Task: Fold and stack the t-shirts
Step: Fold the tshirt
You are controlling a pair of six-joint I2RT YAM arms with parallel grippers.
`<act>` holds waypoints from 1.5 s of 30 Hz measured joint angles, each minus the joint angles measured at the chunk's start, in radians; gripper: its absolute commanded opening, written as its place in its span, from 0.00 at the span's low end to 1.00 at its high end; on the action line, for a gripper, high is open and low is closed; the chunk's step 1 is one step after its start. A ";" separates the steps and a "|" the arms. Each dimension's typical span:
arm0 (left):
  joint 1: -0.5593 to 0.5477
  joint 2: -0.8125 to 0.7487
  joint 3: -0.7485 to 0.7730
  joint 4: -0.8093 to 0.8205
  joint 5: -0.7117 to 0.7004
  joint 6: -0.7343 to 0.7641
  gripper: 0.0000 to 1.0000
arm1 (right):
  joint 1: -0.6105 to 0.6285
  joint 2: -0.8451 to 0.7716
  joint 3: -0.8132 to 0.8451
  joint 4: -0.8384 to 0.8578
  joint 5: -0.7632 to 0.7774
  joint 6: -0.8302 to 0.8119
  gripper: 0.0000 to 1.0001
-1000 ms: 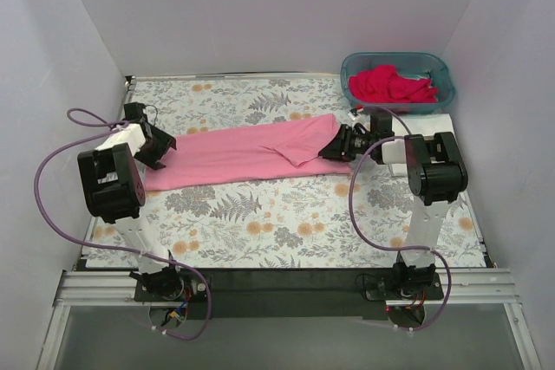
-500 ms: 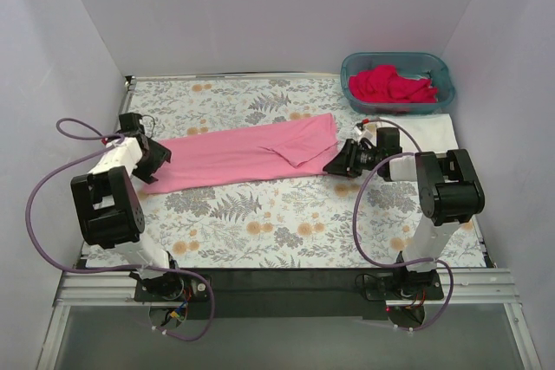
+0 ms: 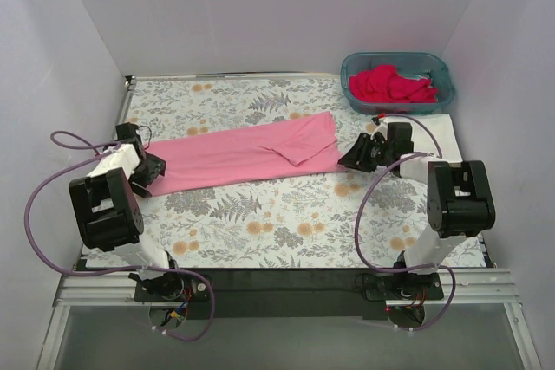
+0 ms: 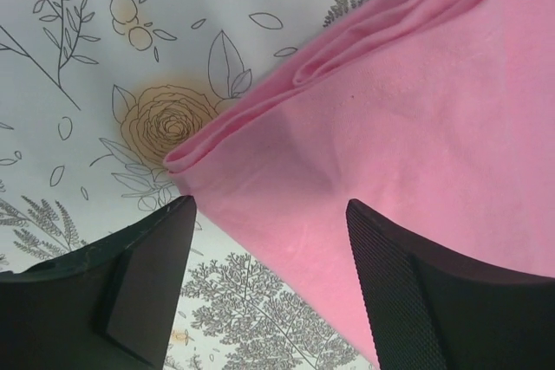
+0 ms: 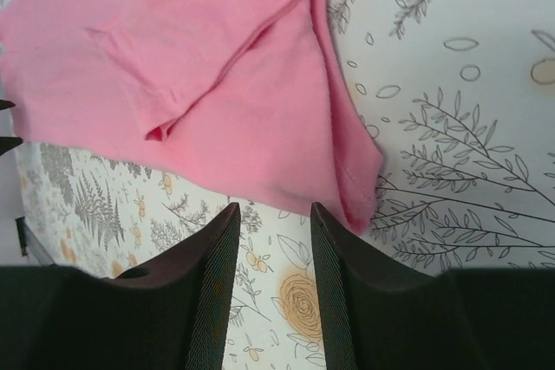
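A light pink t-shirt (image 3: 243, 153) lies folded into a long strip across the floral cloth (image 3: 286, 214). My left gripper (image 3: 146, 172) is open and empty at the strip's left end; in the left wrist view the pink corner (image 4: 364, 127) lies between and beyond its fingers. My right gripper (image 3: 355, 155) is open and empty just right of the strip's right end, whose folded corner (image 5: 260, 110) shows in the right wrist view. Deep pink-red t-shirts (image 3: 392, 84) are heaped in the teal basket (image 3: 438, 65). A white shirt (image 3: 434, 132) lies at the right, partly behind my right arm.
The teal basket stands at the back right corner. White walls close in the left, back and right sides. The black rail (image 3: 286, 282) with the arm bases runs along the near edge.
Both grippers have let go of the pink strip and drawn outward from its ends, left one leftward and down, right one rightward. The strip lies flat.
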 measured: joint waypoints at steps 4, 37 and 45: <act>-0.047 -0.026 0.047 -0.027 -0.018 0.023 0.70 | 0.060 -0.076 0.074 -0.124 0.115 -0.023 0.39; -0.549 0.251 0.401 0.008 0.177 0.174 0.63 | 0.185 0.079 0.351 -0.375 0.402 -0.003 0.38; -0.758 0.294 0.552 0.051 0.304 0.021 0.46 | 0.074 0.113 0.445 -0.330 0.324 -0.022 0.38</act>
